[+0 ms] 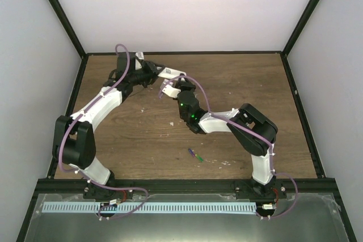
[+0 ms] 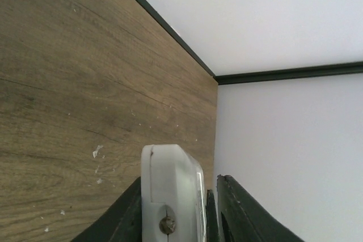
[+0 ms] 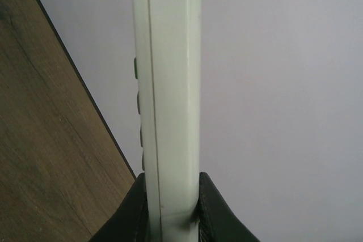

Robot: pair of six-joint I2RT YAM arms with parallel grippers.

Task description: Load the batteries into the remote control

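The white remote control (image 1: 165, 88) is held in the air over the far middle of the table, between both grippers. My left gripper (image 1: 159, 75) is closing on one end; in the left wrist view that end (image 2: 170, 185) stands between the dark fingers (image 2: 122, 216) of the left gripper (image 2: 181, 188). My right gripper (image 1: 172, 91) is shut on the other end. In the right wrist view the remote (image 3: 167, 83) runs edge-on away from the right gripper (image 3: 170, 179), with side buttons showing. The two batteries (image 1: 195, 155), one purple-blue and one green, lie end to end on the table near the right arm.
The wooden table (image 1: 238, 83) is boxed in by white walls with black frame rails (image 1: 181, 52). Small white flecks (image 1: 172, 124) lie on the wood. Both arm bases stand at the near edge (image 1: 181, 184). Purple cables loop along both arms.
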